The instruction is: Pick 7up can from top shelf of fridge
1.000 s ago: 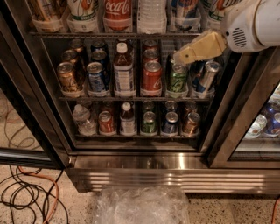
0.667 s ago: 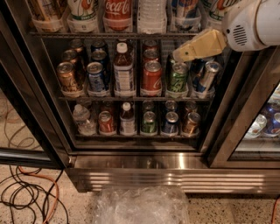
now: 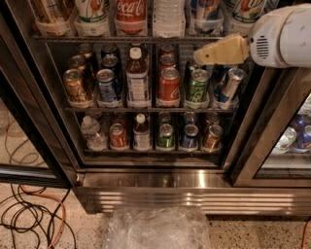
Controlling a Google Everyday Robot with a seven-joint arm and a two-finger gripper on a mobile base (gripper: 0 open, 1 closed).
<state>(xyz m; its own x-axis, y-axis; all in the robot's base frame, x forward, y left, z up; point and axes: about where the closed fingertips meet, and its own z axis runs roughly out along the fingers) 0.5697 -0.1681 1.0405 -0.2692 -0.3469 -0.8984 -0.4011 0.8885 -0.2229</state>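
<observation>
The fridge (image 3: 160, 181) stands open, with its dark frame and ribbed steel base. The top shelf (image 3: 121, 39) is a wire rack along the upper edge, holding cans and bottles in clear cup trays. A pale whitish can with green lettering, which looks like the 7up can (image 3: 245, 9), stands at the right end of that shelf, cut off by the picture's top edge. My gripper (image 3: 204, 55) is tan, on a white arm reaching in from the upper right. It points left, just below the top shelf's rail, below and left of the 7up can and in front of a dark green can (image 3: 198, 87).
A Coca-Cola can (image 3: 130, 12) and a water bottle (image 3: 168, 17) stand on the top shelf. Two lower racks hold several cans and bottles. A door frame (image 3: 265, 141) stands at the right. Cables (image 3: 34, 216) lie on the floor at left, and crumpled clear plastic (image 3: 158, 228) lies in front.
My gripper has turned slightly. Nothing else has moved.
</observation>
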